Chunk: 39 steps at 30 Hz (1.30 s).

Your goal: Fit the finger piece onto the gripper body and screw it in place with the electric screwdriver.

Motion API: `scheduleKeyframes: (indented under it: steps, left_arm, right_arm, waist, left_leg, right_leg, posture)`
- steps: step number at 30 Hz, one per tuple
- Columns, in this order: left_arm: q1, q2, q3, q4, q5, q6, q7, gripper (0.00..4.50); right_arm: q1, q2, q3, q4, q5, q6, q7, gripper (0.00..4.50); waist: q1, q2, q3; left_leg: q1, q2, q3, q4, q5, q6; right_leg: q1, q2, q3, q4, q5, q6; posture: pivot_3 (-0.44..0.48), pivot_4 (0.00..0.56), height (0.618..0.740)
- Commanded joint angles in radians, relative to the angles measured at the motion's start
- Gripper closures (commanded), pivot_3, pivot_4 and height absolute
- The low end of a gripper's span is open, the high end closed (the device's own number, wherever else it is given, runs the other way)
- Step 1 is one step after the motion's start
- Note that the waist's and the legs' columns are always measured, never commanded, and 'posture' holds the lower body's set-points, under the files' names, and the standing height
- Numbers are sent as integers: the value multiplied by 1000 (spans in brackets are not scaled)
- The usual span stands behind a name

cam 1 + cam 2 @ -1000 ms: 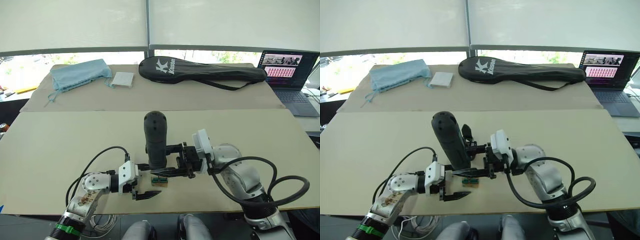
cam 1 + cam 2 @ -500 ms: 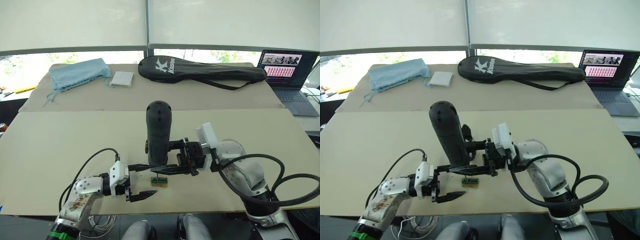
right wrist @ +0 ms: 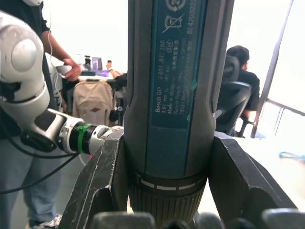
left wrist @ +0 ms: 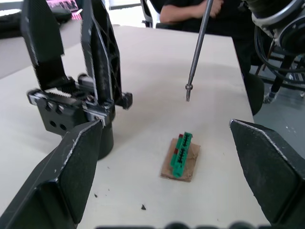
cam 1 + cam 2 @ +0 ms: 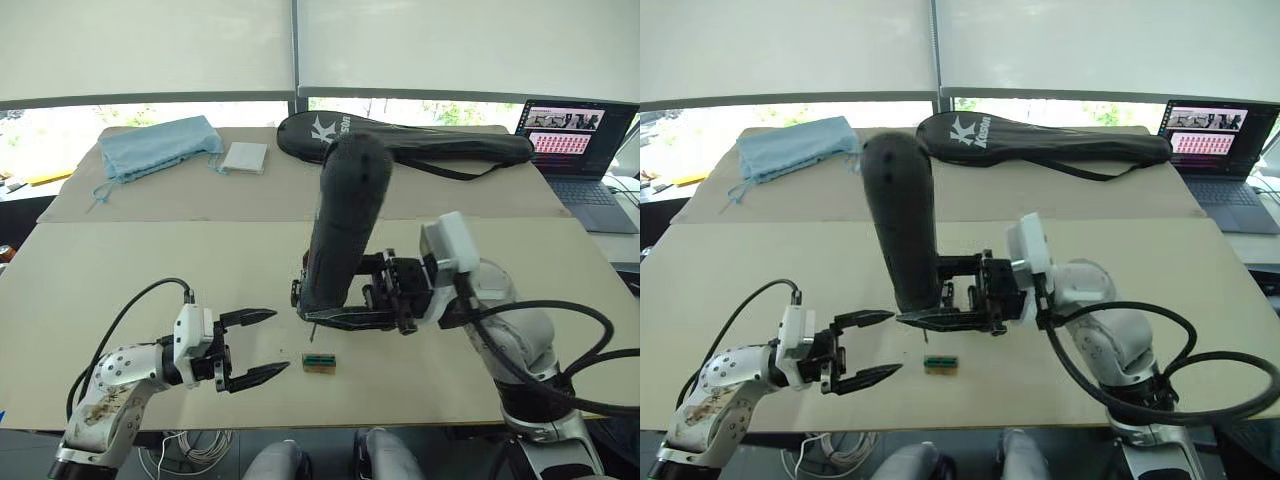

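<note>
Desk [image 5: 120, 280]: beige top, carrying the gripper body and the box.

Electric screwdriver [image 5: 340, 230]: I have it clamped in my right gripper [image 5: 345, 318], jaws clenched on the lower part of the barrel. It stands tilted, rounded end up and leaning away from me toward the right, and its thin metal bit [image 4: 198, 45] points down. The bit tip hangs in the air above the desk, apart from everything beneath it. The right wrist view shows a printed label on the barrel between the two fingers.

Gripper body [image 4: 78, 102]: stands upright on its round base on the desk, behind the screwdriver in the head views, with tall black fingers rising from it in the left wrist view. It lies beyond my left jaws, not between them, and beside the bit tip.

Green-and-tan box [image 5: 319, 361]: flat on the desk, near the front edge, just below and to the right of the bit tip, between my two arms.

Left gripper [image 5: 262, 345]: low over the desk at front left, jaws released and spread wide, grasping nothing; the box sits a little beyond its fingertips.

Finger piece: I cannot tell it apart as a separate item.

Far desk: blue cloth bag [image 5: 155, 148], white pad [image 5: 246, 158], black racket bag [image 5: 440, 145], laptop [image 5: 580, 150].
</note>
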Motion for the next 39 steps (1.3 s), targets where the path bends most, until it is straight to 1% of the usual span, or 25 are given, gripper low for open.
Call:
scheduleKeyframes:
  steps: [1, 4, 8, 12, 15, 18, 21, 23, 26, 28, 30, 32, 34, 39]
  left_arm:
    - [14, 7, 68, -61, -75, 32, 19, 23]
    - [33, 12, 110, -79, -112, 60, 29, 23]
    - [38, 3, 149, -48, -116, 55, 39, 23]
    - [-5, -12, 136, 19, -77, 61, 75, 23]
    - [-64, -55, 88, 94, 32, 2, 134, 23]
    - [-113, -94, 27, 172, 133, -45, 165, 23]
    - [-142, -100, -36, 221, 207, -73, 158, 23]
    - [-169, -126, -75, 258, 247, -83, 181, 23]
    - [-190, -154, -97, 288, 276, -86, 205, 23]
    - [-207, -176, -134, 325, 322, -98, 223, 23]
    - [-221, -211, -166, 351, 346, -131, 235, 23]
    - [-239, -244, -193, 369, 374, -125, 261, 23]
    - [-252, -266, -204, 385, 387, -116, 281, 23]
    - [-283, -289, -220, 403, 412, -112, 310, 23]
  right_arm:
    - [-30, -16, -61, -70, 70, 17, -24, 2572]
    - [-38, -29, -73, -76, 78, 19, -27, 2572]
    - [-62, -38, -88, -72, 92, 20, -39, 2572]
    - [-91, -40, -95, -56, 96, 21, -43, 2572]
    - [-113, -39, -93, -42, 92, 19, -43, 2572]
    - [-125, -37, -89, -32, 88, 17, -41, 2572]
    - [-131, -36, -84, -27, 84, 16, -39, 2572]
    - [-133, -37, -84, -28, 82, 16, -38, 2572]
    - [-132, -39, -85, -30, 82, 16, -39, 2572]
    - [-127, -41, -86, -37, 83, 17, -45, 2572]
    - [-122, -44, -86, -44, 80, 17, -48, 2572]
    - [-118, -47, -87, -46, 75, 15, -51, 2572]
    - [-115, -48, -88, -47, 71, 13, -56, 2572]
    - [-104, -57, -89, -50, 61, 9, -54, 2572]
  waist:
    - [-1, 0, 0]
    - [-3, 0, 0]
    - [-5, 0, 0]
    - [-4, 0, 0]
    - [-1, 0, 0]
    - [0, -1, 0]
    - [-1, 0, 0]
    - [-1, 0, 0]
    - [0, -1, 0]
    - [0, -1, 0]
    - [1, -1, 0]
    - [5, -1, 0]
    - [7, -1, 0]
    - [7, -1, 0]
  left_leg:
    - [0, 0, 0, 0, 0, 0]
    - [0, 0, 0, 0, 0, -1]
    - [0, 1, 0, 0, 1, -1]
    - [0, 0, 0, 0, 1, -1]
    - [0, 0, 0, 0, 1, -1]
    - [0, 0, 0, 0, 1, -1]
    - [0, 0, 1, 0, 1, -1]
    - [0, 0, 1, 0, 1, -1]
    - [0, 0, 1, 0, 1, -1]
    - [0, 0, 1, 0, 1, -1]
    - [0, 0, 1, 0, 1, -1]
    - [0, 0, 1, 0, 1, -1]
    - [0, 0, 1, 0, 1, -1]
    - [0, 0, 1, 0, 1, -1]
  right_leg:
    - [0, 0, 0, 0, 0, 0]
    - [0, 1, 0, 0, 0, 0]
    - [0, 1, 0, 0, 0, 0]
    - [0, 1, 0, 0, 0, 0]
    - [0, 2, -1, 0, 0, 0]
    - [1, 2, -2, 0, 0, 0]
    - [0, 3, -4, 0, 0, 0]
    - [0, 3, -5, 0, 0, 0]
    - [0, 2, -4, 0, 0, 0]
    - [0, 2, -4, 0, 0, 0]
    - [0, 2, -3, 0, 0, 0]
    - [1, 1, -2, 0, 0, 0]
    - [1, 0, -1, 0, 0, 0]
    - [1, -1, -1, 0, 0, 0]
  posture:
    - [0, 150, 740]
    - [0, 150, 740]
    - [0, 150, 740]
    - [0, 150, 740]
    - [0, 150, 740]
    - [0, 150, 740]
    - [0, 150, 740]
    - [0, 150, 740]
    - [0, 150, 740]
    - [0, 150, 740]
    - [0, 150, 740]
    - [0, 150, 740]
    - [0, 150, 740]
    - [0, 150, 740]
